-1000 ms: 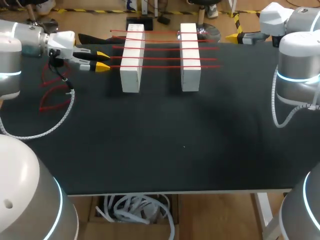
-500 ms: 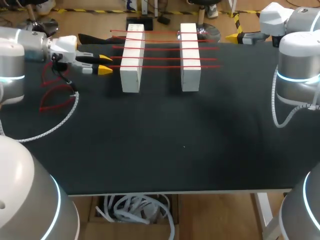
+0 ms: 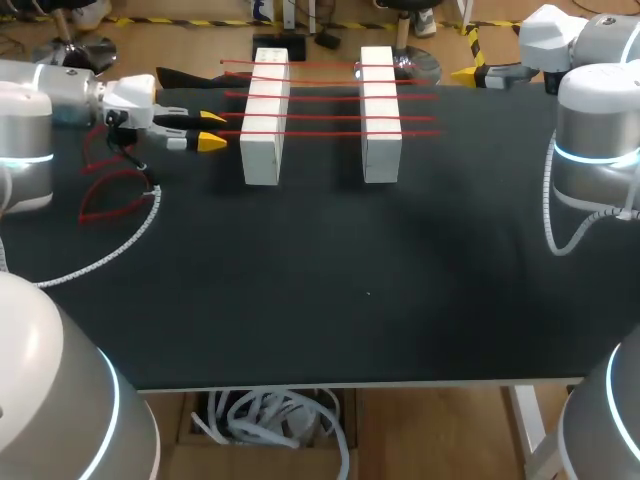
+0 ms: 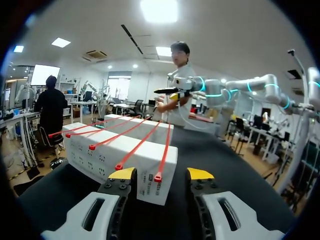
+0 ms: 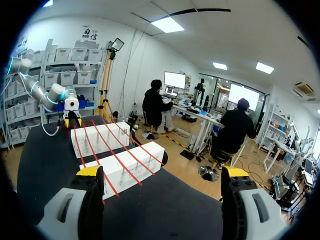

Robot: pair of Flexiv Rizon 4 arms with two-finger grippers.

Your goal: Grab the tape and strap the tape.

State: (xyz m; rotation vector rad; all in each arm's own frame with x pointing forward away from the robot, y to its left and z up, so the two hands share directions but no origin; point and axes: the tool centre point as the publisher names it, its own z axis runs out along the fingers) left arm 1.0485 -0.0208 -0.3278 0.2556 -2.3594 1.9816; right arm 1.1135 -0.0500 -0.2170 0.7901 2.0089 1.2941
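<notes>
The left tool (image 4: pixel 161 173), fingers apart, has crept nearer the white block (image 4: pixel 150 192) ahead. The end of the nearest red tape (image 4: pixel 164 150) now lies between its tips, ungripped, so closing on it seems next.

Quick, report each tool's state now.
Left tool: open, the end of a red strap in its gap, not gripped.
Right tool: open, holding nothing.

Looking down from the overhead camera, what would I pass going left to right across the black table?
Loose red straps → left gripper, open → first white box → second white box → right arm. The stretched straps span both boxes, so they have no single place.
</notes>
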